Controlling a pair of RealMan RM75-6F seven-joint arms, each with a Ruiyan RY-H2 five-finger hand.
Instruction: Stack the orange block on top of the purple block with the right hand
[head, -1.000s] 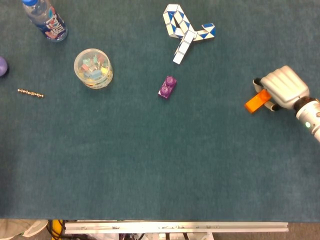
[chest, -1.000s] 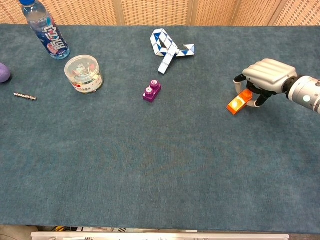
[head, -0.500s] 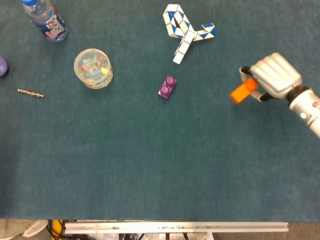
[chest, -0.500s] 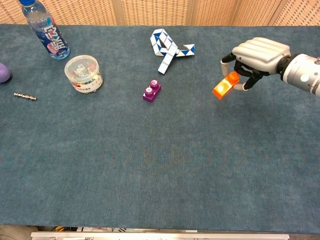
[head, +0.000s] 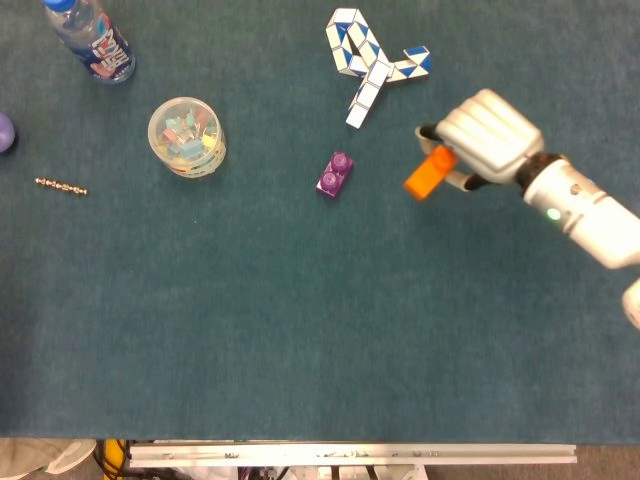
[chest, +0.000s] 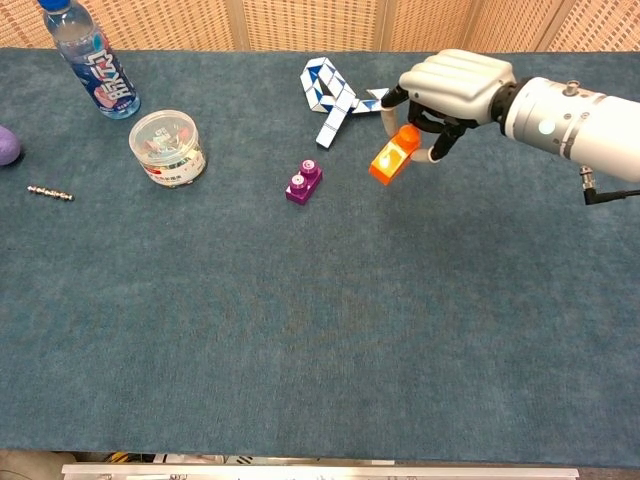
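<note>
Orange block hangs clamped in the right hand, lifted for stacking. Purple block waits just left of the hand on the surface.

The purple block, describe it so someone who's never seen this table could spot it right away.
On the teal table, look near the middle, just below the blue-and-white folding puzzle snake. The purple block lies there alone, left of the orange block held by the right robot hand. It is the only small purple brick with round studs on top.

Teal table: purple block, bottle, tub.
</note>
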